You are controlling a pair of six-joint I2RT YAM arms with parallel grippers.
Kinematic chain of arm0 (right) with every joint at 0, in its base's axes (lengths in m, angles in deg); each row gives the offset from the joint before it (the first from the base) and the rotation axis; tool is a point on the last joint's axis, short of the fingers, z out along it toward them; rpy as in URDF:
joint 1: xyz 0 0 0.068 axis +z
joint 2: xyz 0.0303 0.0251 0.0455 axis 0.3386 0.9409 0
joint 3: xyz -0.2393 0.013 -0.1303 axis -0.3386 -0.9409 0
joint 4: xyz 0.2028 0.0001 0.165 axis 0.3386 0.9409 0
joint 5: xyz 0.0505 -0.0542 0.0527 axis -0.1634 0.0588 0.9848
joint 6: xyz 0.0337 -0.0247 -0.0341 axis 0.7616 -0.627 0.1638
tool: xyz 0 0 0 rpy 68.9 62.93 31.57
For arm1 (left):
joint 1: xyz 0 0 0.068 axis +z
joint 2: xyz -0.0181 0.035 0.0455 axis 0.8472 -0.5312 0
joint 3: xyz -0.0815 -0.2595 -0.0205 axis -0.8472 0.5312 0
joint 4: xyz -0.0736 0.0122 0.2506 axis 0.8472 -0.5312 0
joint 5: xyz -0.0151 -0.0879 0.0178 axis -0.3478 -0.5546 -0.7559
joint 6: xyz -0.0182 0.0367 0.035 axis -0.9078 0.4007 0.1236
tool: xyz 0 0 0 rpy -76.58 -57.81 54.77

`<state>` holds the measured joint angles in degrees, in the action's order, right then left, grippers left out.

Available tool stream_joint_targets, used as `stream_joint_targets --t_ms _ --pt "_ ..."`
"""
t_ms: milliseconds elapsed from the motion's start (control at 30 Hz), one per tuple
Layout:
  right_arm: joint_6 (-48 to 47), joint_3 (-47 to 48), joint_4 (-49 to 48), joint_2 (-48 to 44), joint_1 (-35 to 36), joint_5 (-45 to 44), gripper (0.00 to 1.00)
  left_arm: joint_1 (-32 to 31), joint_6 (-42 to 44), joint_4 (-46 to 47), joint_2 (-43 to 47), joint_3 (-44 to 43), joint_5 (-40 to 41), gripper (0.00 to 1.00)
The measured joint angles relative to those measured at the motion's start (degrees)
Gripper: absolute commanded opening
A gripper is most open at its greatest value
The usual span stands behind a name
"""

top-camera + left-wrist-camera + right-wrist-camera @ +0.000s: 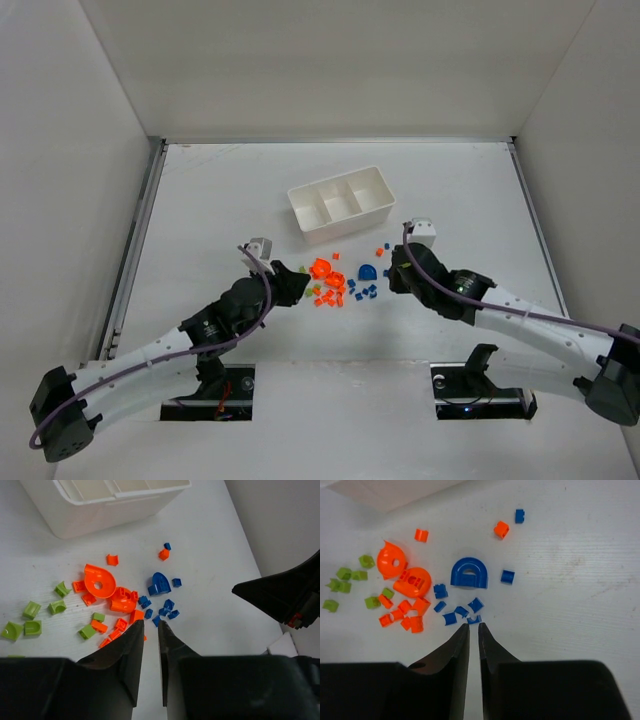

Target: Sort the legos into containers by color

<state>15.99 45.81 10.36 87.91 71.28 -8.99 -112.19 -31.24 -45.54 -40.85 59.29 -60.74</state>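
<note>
The left claw (150, 625) has its fingers nearly pressed together and pinches nothing. Loose on the table (200, 200) lie about eight yellow-green plastic bricks (31, 609), two large rounded orange pieces (97, 582) and one blue arch (468, 573). The right claw (474, 626) is likewise almost closed and holds nothing. One white three-compartment tray (350, 218) sits beyond.

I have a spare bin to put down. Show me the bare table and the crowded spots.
Bare: the white table left of the white three-compartment plastic tray, and right of it. Crowded: the small orange, blue and yellow-green plastic bricks scattered between the left gripper and the right gripper, just before the tray.
</note>
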Motion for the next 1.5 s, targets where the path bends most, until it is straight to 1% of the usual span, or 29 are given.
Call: stream_joint_targets --t_ms 100,200,300,367,433,500,567,633,667,733,867,933,1133,1267,1333,1433,1500 --pt "-0.46 -2.47 -1.88 1.79 -0.04 1.49 0.27 -1.09 1.57 1.88 -2.64 0.74 -0.31 0.13" --pt "-0.87 -4.98 -5.2 4.09 -0.04 3.08 0.3 -3.15 2.6 1.27 -4.74 1.81 0.39 0.19" --pt "-0.87 -6.05 -7.82 5.97 0.26 4.46 0.33 -6.54 2.86 -1.18 -6.99 1.79 3.85 0.23" --pt "-0.87 -6.45 -10.75 7.76 1.57 6.01 0.34 -8.17 2.86 -2.78 -8.59 1.64 6.05 0.25" --pt "-0.85 -6.47 -14.12 10.51 3.41 8.11 0.4 -9.66 2.82 -4.39 -11.8 1.22 7.96 0.25" --pt "-0.68 -6.43 -15.82 12.37 4.5 9.18 0.44 -10.58 2.62 -5.11 -14.88 0.92 9.31 0.26" --pt "-0.79 -6.16 -17.79 15.06 5.62 10.36 0.45 -10.93 2.12 -5.68 -17.57 0.87 9.99 0.26" --pt "-0.83 -5.22 -19.54 19.23 6.78 11.89 0.41 -10.93 1.6 -6.36 -18.75 0.87 10.4 0.27" --pt "-0.81 -4.31 -20.52 22.34 7.17 12.87 0.42 -10.86 1.25 -6.38 -18.8 0.9 10.62 0.27" --pt "-1.05 -2.97 -21.4 25.73 7.43 14.01 0.44 -10.86 0.79 -6.34 -18.25 0.96 10.62 0.27" --pt "-1.46 -0.42 -21.97 28.98 7.52 15.3 0.45 -10.8 0.42 -5.88 -17.31 1.86 10.38 0.28" --pt "-1.46 1.49 -21.99 30.38 7.52 15.47 0.44 -10.4 0.37 -5.75 -17.0 2.56 9.99 0.29" --pt "-0.55 3.63 -21.44 33.05 7.52 15.39 0.39 -8.0 0.31 -3.93 -17.9 3.43 7.54 0.29" --pt "-0.15 4.96 -19.65 34.71 7.52 14.45 0.39 -7.28 0.37 -2.75 -18.97 3.72 5.68 0.29" --pt "-0.09 5.62 -18.27 34.93 7.52 13.31 0.34 -7.1 0.55 -2.03 -19.32 3.74 4.74 0.29" --pt "0.31 6.49 -16.68 35.06 7.52 12.22 0.2 -7.1 1.01 -0.48 -20.17 3.74 3.43 0.3" --pt "0.55 6.88 -16.09 35.26 7.52 11.78 0.15 -7.1 1.31 0.61 -20.96 3.74 2.8 0.3"
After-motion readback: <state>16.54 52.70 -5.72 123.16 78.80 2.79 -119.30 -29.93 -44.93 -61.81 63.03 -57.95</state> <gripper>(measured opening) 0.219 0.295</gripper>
